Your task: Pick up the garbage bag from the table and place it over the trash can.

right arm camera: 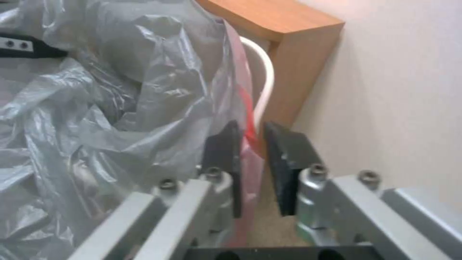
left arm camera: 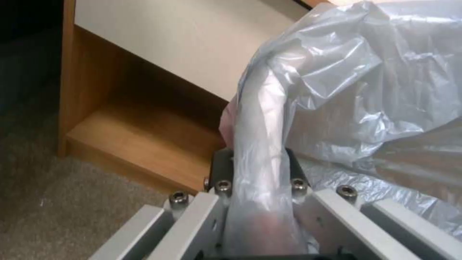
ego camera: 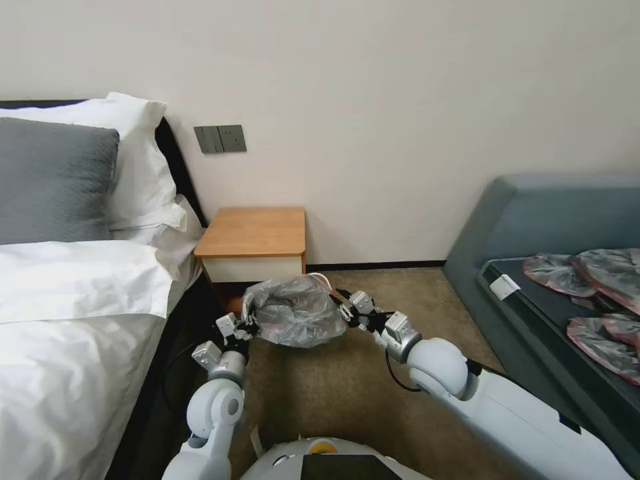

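So we've got the garbage bag (ego camera: 297, 319) stretched between both our grippers, right in front of the table (ego camera: 257, 233) and lower than its top. Our left gripper (left arm camera: 257, 169) is clamped tight on a bunched bit of the plastic on the side nearer the bed (ego camera: 73, 320). Our right gripper (right arm camera: 250, 159) sits on the other side, pads (right arm camera: 223, 151) slightly apart with the pink-red rim running between them. The trash can's white rim (right arm camera: 264, 77) peeks out just behind that, beside the table.

Bare carpet (ego camera: 320, 393) lies open below; table (ego camera: 253, 233) and bed (ego camera: 73, 333) crowd the bag (ego camera: 297, 310)
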